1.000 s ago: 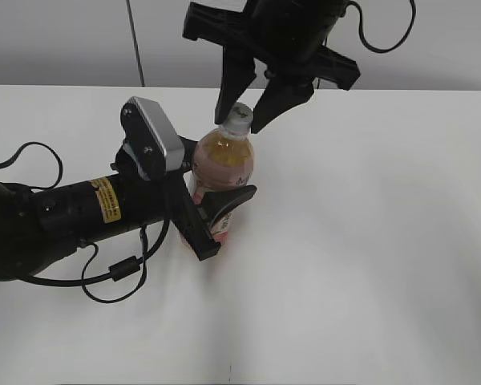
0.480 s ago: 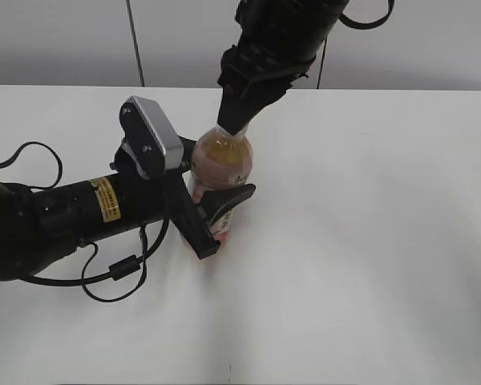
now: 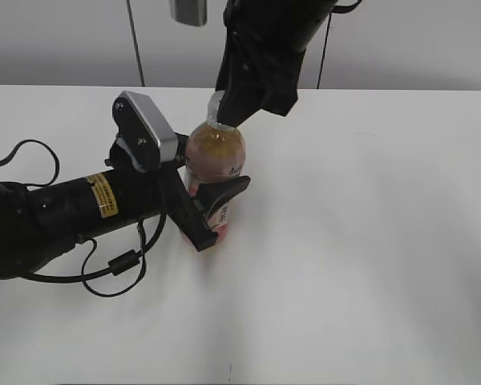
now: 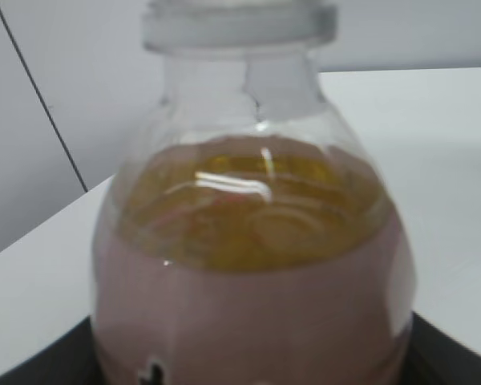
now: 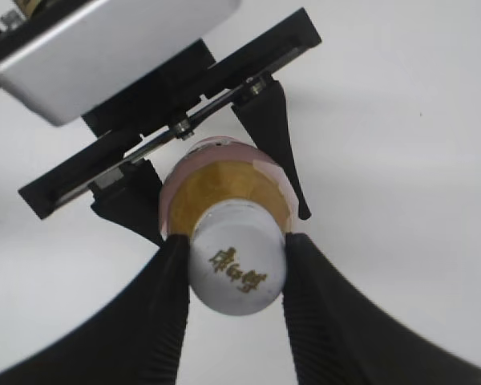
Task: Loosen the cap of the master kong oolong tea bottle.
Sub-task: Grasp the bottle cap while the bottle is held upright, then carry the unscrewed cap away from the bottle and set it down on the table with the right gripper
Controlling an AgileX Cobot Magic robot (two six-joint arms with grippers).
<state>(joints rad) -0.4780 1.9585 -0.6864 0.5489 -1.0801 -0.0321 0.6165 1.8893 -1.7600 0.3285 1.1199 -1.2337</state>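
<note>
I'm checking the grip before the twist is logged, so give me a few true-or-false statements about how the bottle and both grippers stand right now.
1. The right gripper has its fingers closed on the cap. True.
2. The master kong oolong tea bottle lies on its side on the table. False: it stands upright, neck upward.
3. The left gripper clamps the bottle's body from the side. True.
4. The cap is already off and lies on the table. False: it sits on the bottle's neck, between the right gripper's fingers.
5. The bottle is empty. False: the left wrist view shows amber tea up to the shoulder.
</note>
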